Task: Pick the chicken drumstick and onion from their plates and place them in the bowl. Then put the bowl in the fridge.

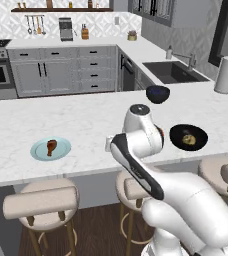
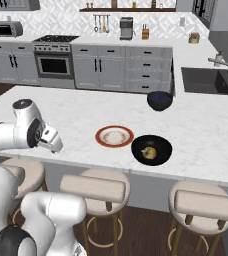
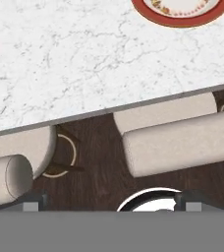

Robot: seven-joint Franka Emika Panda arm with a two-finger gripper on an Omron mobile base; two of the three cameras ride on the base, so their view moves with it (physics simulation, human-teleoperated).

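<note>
Glossy white arm [image 1: 151, 170] of rounded, bulbous shells, with dark bands at the joints and a dark grey cap on one joint; its small fingers [image 3: 33, 204] look dark grey.

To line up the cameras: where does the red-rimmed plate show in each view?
Left base view: nearly all behind the arm.
Right base view: red-rimmed plate at centre, left of the black bowl.
Hand view: plate cut by the top edge.
Shared landmark: the counter's front edge.

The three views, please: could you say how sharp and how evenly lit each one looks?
Left base view: soft, even light, chicken drumstick slightly blurry on its light blue plate. Right base view: flat lighting, glossy sheen on the bowl. Hand view: crisp marble veining on the counter, faint stool shadows.
</note>
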